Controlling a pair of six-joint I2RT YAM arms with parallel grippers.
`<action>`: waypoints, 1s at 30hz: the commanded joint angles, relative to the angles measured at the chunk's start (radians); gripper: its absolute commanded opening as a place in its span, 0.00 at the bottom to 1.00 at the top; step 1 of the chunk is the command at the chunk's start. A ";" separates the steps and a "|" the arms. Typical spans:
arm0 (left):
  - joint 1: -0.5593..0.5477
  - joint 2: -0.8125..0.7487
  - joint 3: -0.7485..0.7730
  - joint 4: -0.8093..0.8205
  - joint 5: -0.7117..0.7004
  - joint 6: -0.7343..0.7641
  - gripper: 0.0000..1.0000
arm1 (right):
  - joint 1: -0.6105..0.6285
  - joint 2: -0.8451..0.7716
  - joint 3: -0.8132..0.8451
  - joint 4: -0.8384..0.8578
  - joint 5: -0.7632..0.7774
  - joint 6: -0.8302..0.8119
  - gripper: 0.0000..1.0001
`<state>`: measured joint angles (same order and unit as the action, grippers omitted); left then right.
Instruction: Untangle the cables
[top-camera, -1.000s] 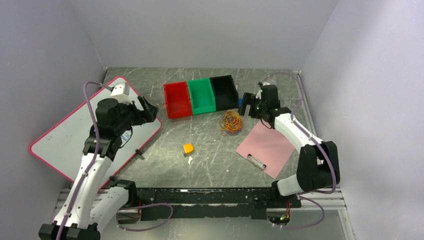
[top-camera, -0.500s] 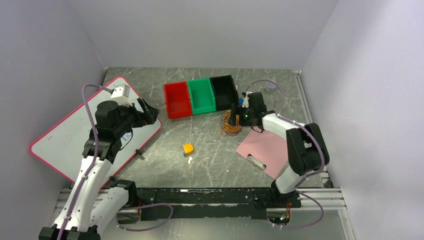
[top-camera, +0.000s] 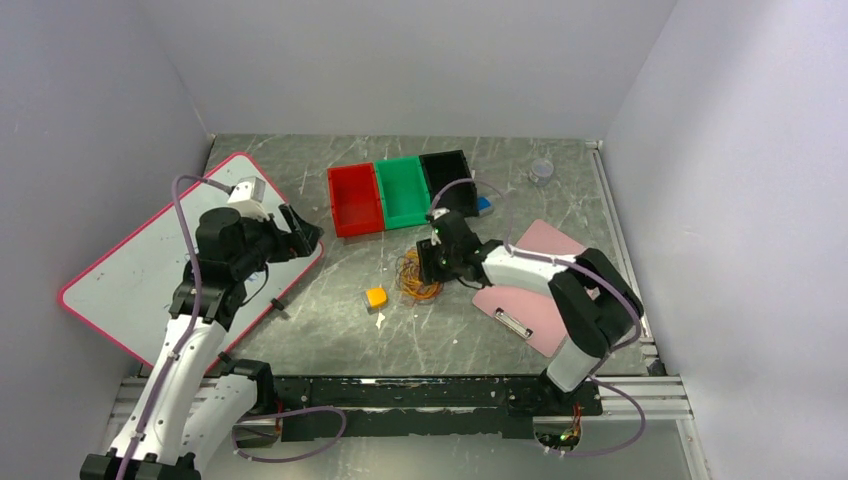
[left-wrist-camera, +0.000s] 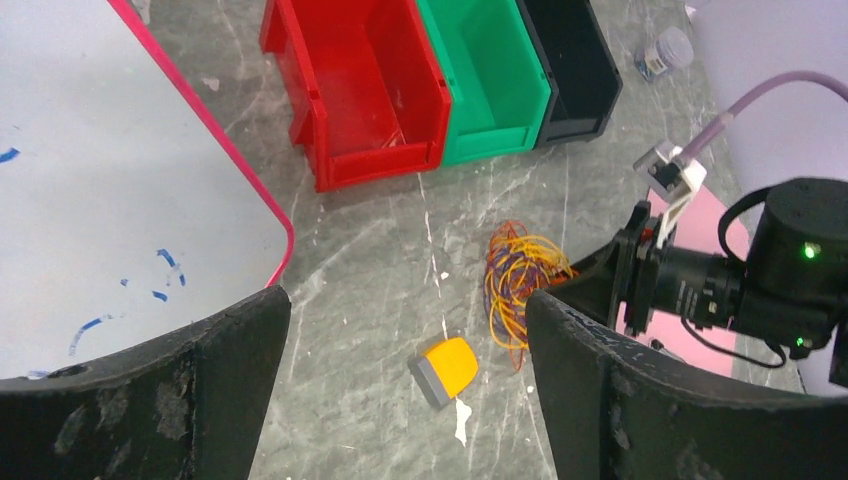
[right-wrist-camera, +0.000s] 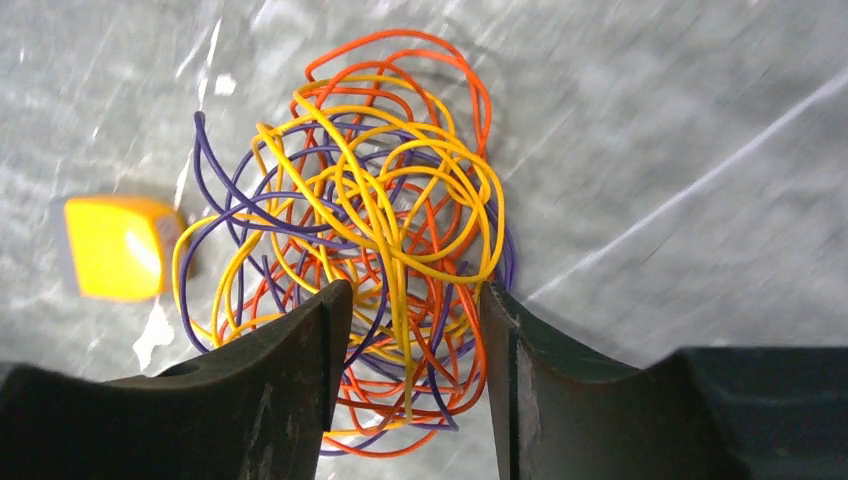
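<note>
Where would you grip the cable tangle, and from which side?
Probably the dense middle of the cables, from straight above: the tangle lies flat on the table, strands piled thickest there, outer loops thin and loose. The right gripper straddles its near strands.
</note>
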<state>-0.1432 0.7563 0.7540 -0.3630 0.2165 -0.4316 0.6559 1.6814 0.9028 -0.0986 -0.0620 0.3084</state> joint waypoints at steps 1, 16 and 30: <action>-0.006 0.016 -0.026 0.055 0.070 -0.008 0.91 | 0.095 -0.098 -0.075 -0.023 0.083 0.215 0.53; -0.217 0.173 -0.067 0.136 0.061 -0.092 0.85 | 0.078 -0.363 -0.042 -0.117 0.175 0.097 0.78; -0.476 0.349 -0.090 0.280 -0.109 -0.293 0.68 | 0.001 -0.364 -0.146 -0.028 -0.038 0.122 0.59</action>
<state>-0.5972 1.0649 0.6476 -0.1661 0.1822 -0.6243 0.6559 1.3155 0.8005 -0.1623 -0.0952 0.3950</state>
